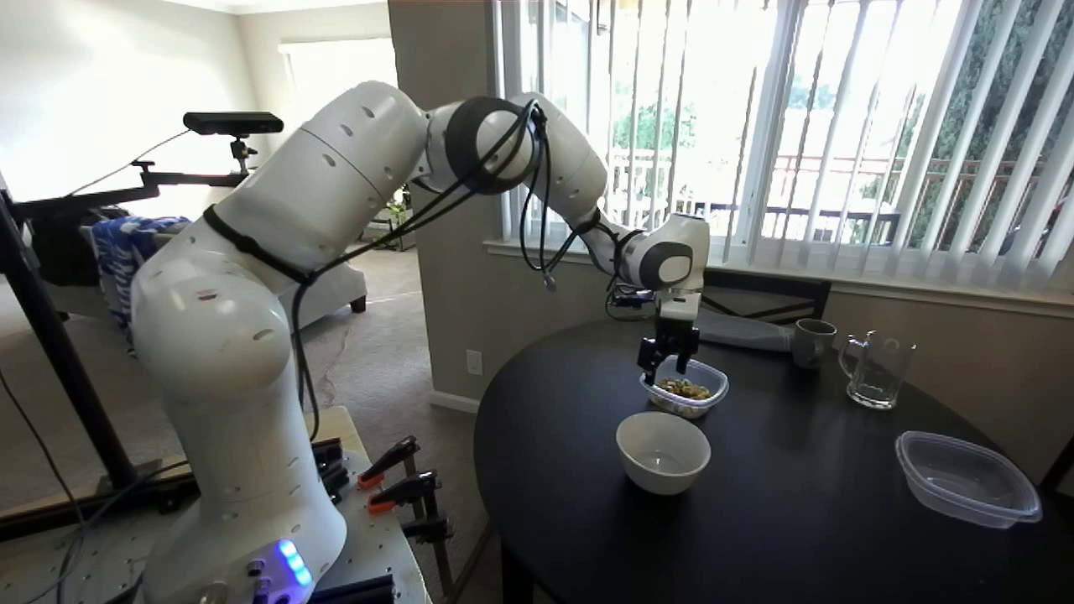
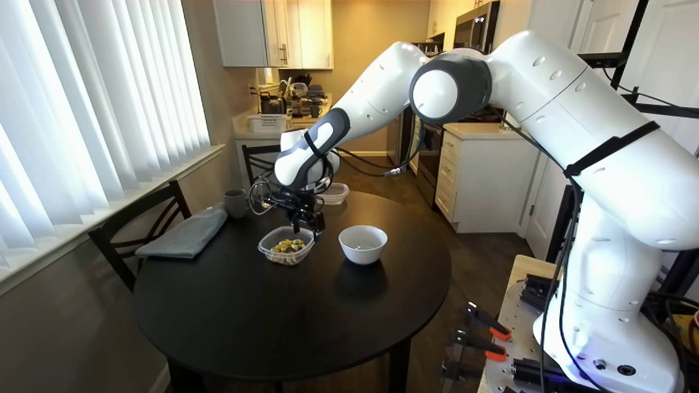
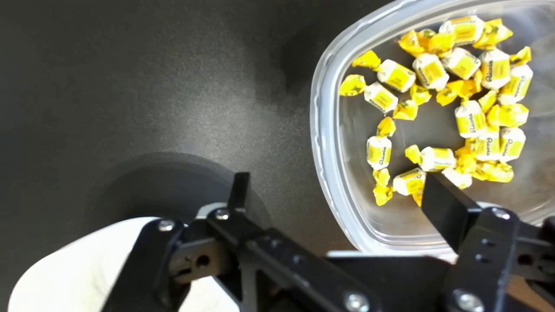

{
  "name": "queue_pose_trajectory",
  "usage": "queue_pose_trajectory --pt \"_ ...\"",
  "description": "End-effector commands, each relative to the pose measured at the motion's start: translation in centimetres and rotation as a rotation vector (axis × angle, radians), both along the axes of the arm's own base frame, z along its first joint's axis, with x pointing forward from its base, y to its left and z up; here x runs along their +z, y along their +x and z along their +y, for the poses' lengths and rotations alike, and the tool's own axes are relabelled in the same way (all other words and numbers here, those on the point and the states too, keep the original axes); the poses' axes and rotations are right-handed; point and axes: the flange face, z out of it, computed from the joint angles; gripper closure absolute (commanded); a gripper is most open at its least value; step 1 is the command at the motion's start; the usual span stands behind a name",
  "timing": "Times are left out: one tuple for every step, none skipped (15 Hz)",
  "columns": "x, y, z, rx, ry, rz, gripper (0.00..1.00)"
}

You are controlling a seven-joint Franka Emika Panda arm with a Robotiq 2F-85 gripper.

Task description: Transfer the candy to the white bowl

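You have papery-wrapped candy (image 3: 470, 119), a smooth clear-plastic tub (image 3: 319, 130), a glossy white bowl (image 2: 363, 254), a low-sheen counter (image 2: 273, 316) and a mostly matt hand (image 3: 338, 186).

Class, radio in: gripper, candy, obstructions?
Gripper open, empty. Candy in clear container, none seen in white bowl. Container rim between fingers in wrist view, possibly obstructing.

Clear handled glass mug (image 1: 881, 373) is standing upright.
Cylindrical grey mug (image 1: 812, 343) and folded grey cloth (image 2: 187, 233) are resting nearby.
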Motion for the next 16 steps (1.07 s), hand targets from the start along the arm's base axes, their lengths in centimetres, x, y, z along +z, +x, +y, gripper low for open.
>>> queue_pose_trajectory --pt "-0.9 1.1 -0.2 -0.038 -0.035 0.020 0.00" --pt "-1.2 1.3 -0.3 -0.038 -0.039 0.023 0.00" --pt "-1.7 1.4 -0.4 -0.037 -0.044 0.034 0.00" --pt "-2.1 1.5 -0.6 -0.035 -0.051 0.046 0.00" --pt "-2.6 1.4 -1.0 -0.032 -0.058 0.062 0.00" --pt "-3.0 1.4 -1.5 -0.033 -0.061 0.076 0.00" --pt "-3.4 1.3 -1.9 -0.035 -0.064 0.087 0.00" --pt "-3.6 1.3 -2.3 -0.036 -0.063 0.096 0.00" --pt "-3.8 1.3 -2.6 -0.039 -0.063 0.100 0.00" --pt "-3.9 1.4 -2.8 -0.038 -0.061 0.101 0.25" --pt "-4.0 1.4 -3.0 -0.036 -0.060 0.101 0.26" --pt "-3.9 1.5 -3.0 -0.037 -0.057 0.099 0.33" --pt "-3.9 1.6 -3.0 -0.036 -0.055 0.097 0.40" --pt "-3.8 1.7 -3.0 -0.035 -0.052 0.094 0.47" --pt "-3.6 1.8 -2.9 -0.034 -0.050 0.091 0.53" --pt "-3.5 1.9 -2.9 -0.034 -0.048 0.087 0.59"
